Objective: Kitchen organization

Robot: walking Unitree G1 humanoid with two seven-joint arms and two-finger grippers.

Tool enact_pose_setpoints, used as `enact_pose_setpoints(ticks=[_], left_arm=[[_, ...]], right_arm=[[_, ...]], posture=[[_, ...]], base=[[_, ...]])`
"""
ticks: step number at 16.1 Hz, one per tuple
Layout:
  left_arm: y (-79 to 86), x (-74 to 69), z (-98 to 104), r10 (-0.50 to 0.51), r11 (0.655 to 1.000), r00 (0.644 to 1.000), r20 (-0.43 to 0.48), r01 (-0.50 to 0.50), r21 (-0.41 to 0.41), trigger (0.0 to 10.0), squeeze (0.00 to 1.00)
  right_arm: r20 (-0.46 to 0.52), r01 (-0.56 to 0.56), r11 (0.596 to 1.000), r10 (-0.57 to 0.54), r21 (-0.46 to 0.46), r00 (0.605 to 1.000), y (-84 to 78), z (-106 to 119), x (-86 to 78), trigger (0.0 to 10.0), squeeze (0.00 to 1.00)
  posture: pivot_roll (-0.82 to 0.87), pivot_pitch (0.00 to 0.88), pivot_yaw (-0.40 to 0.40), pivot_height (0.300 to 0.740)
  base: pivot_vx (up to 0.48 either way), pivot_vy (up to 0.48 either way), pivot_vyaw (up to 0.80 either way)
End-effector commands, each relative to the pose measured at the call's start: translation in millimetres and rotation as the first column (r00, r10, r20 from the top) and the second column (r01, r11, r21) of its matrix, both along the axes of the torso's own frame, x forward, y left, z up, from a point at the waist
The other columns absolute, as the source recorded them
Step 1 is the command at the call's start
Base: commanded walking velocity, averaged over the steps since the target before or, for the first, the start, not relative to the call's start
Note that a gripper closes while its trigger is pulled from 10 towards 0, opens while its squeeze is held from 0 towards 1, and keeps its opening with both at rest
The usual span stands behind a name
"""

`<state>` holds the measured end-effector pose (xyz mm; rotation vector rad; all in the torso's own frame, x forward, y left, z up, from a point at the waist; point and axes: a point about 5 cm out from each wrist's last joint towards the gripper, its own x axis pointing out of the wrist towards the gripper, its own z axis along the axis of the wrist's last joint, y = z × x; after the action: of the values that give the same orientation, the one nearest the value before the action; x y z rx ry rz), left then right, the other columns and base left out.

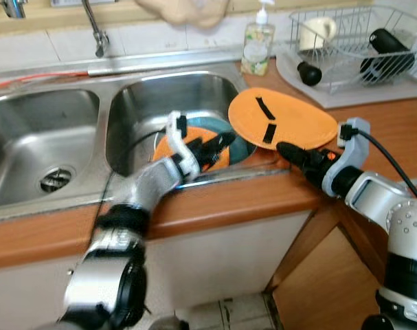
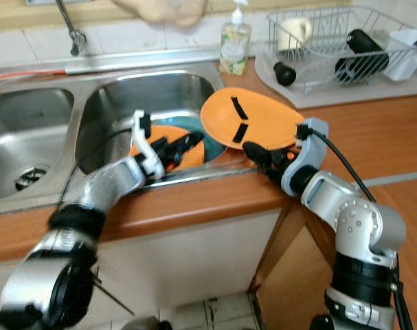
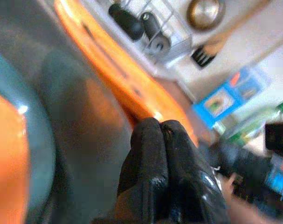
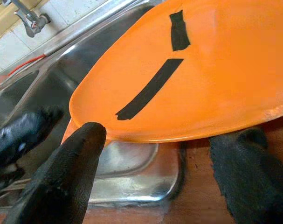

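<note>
Stainless double sink (image 1: pixel 29 130) holds a teal plate (image 1: pixel 241 148) and a smaller orange one. An orange plate (image 1: pixel 280 117) with black tape strips tilts over the counter edge, just above the right gripper's (image 4: pixel 155 182) spread fingers. The left gripper (image 1: pixel 218 146), fingers pressed together and empty, hovers over the basin.

Blurred, perhaps cloth (image 1: pixel 187 12), cut off at top edge

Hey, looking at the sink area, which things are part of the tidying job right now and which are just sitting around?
In the job:
orange plate with black tape strips, propped over the sink's edge
right gripper, open beneath the plate's rim
left gripper, shut, over the sink
teal and orange dishes in the basin

Lying about:
soap bottle
drying rack with mug
faucet
</note>
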<state>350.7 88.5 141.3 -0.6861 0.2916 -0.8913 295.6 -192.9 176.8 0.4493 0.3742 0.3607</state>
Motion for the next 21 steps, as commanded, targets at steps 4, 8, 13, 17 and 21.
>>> enact_pose_setpoints(ticks=[4,8,13,17,21], left_arm=[[18.9,-14.8,16,-0.016,0.996,0.992,0.124,0.004,0.092,0.0,0.00],[39.1,-37.2,31,0.022,0.976,0.956,0.294,-0.085,0.201,10.0,0.00],[43.1,-74.0,46,-0.094,0.928,0.877,0.472,-0.095,0.361,10.0,0.00],[50.6,-86.5,33,-0.096,0.886,0.886,0.454,-0.132,0.444,10.0,0.00],[55.3,-90.9,30,-0.070,0.873,0.892,0.446,-0.161,0.460,10.0,0.00]], right_arm=[[0.016,0.042,0.998,-0.043,0.036,0.999,-1.9,4,-1.2,10.0,0.00],[-0.006,0.093,0.988,-0.092,0.125,0.996,-2.4,2,3.1,4.1,0.00],[-0.019,0.153,0.966,-0.153,0.206,0.988,-3.3,3,8.7,0.0,0.00],[-0.013,0.144,0.964,-0.145,0.225,0.989,-0.2,6,11.1,0.0,0.00],[-0.012,0.145,0.961,-0.146,0.237,0.989,-0.3,7,13.6,0.0,0.00]], posture=[[-0.04,0.000,0.078,0.740],[-0.04,0.000,0.072,0.740],[-0.03,0.000,0.060,0.740],[-0.02,0.000,0.042,0.740],[-0.01,0.000,0.029,0.740]], base=[[0.000,0.000,0.00],[0.000,0.000,0.00],[0.000,0.000,0.00],[0.000,0.000,0.00],[0.000,0.000,0.00]])
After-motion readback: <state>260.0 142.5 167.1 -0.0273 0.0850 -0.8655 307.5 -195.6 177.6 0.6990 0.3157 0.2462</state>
